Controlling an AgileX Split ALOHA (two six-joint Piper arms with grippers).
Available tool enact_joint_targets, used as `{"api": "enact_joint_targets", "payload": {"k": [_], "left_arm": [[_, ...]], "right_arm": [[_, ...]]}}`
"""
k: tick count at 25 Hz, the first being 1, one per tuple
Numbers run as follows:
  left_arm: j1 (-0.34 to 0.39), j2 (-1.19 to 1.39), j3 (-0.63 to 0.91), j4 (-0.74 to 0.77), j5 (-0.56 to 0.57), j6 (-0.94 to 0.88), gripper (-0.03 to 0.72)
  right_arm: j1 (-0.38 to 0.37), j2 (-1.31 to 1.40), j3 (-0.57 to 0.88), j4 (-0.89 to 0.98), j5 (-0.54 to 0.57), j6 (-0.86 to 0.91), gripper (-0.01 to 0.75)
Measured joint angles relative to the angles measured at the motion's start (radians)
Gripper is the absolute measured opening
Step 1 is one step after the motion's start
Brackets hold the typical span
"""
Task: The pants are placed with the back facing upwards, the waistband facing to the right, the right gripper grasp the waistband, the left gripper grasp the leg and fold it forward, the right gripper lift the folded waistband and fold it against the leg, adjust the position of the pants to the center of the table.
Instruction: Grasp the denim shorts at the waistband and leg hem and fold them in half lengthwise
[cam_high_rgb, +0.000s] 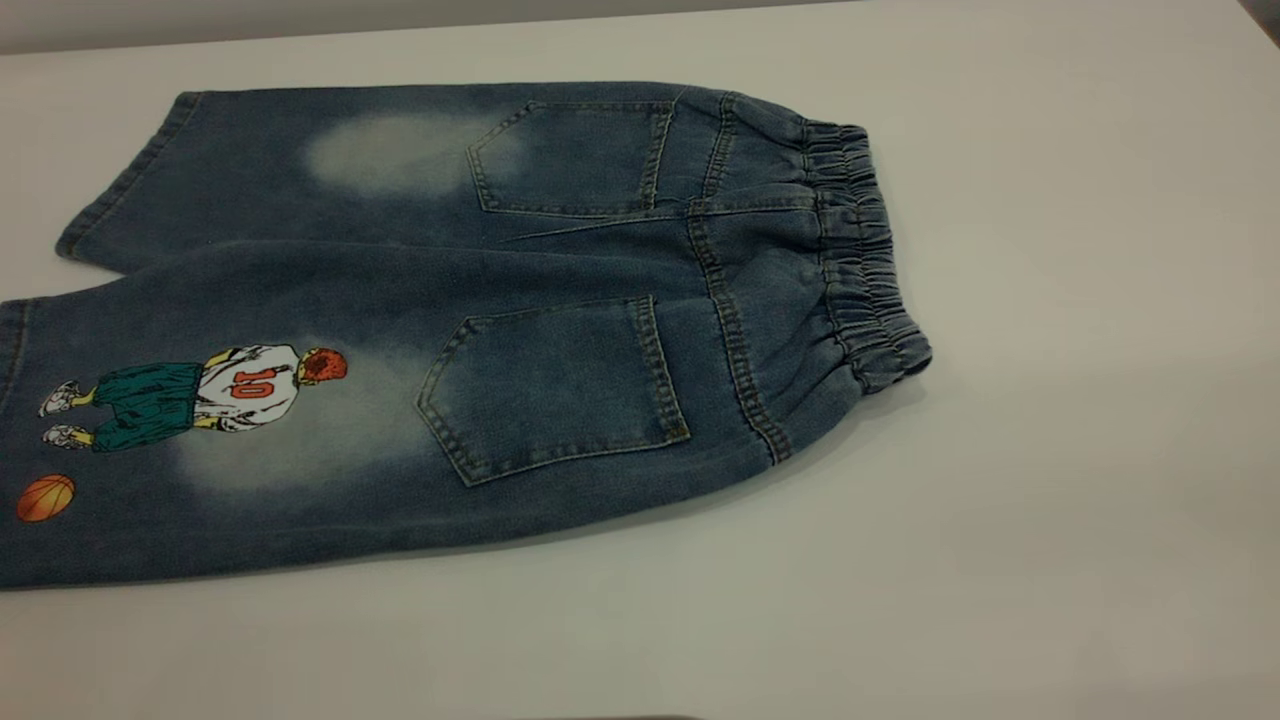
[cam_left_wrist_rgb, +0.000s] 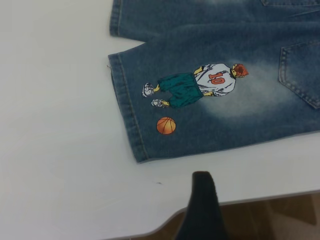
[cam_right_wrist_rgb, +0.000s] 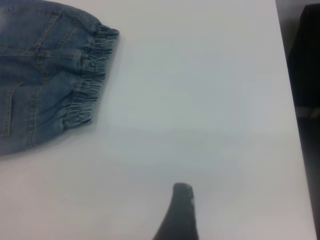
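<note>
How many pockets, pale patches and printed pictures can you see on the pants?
Back pockets: 2 (far, near)
Pale faded patches: 2 (far, near)
Printed pictures: 2 (player, basketball)
Total: 6

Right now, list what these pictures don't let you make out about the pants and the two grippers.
- Left gripper: left wrist view shows one dark finger, the rest cut off by the frame edge; open or shut unknown.
- Right gripper: same in the right wrist view.
- Both grippers: outside the exterior view.
- The leg hem: cut off by the exterior view's left edge.
- The pants front side: hidden against the table.
</note>
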Motion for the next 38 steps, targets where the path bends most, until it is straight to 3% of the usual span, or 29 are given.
{"api": "enact_joint_targets", "payload": {"k": [14,18,24,30,38], "left_arm": [[0.000,0.000,0.000,0.001,0.000,-0.009,0.525],[0.000,0.054,-0.008,0.052,-0.012,-0.099,0.525],[0.000,0.282,-0.045,0.138,-0.142,-0.247,0.525],[0.000,0.565,-0.090,0.138,-0.310,-0.306,0.525],[0.000,0.859,-0.105,0.024,-0.518,-0.308,0.525]], "right_arm": [[0.000,0.000,-0.001,0.000,-0.008,0.020,0.576],[0.000,0.048,-0.059,0.000,-0.032,0.053,0.576],[0.000,0.272,-0.136,0.032,-0.147,0.062,0.576],[0.000,0.551,-0.139,0.188,-0.258,0.040,0.576],[0.000,0.891,-0.132,0.555,-0.326,-0.218,0.576]]}}
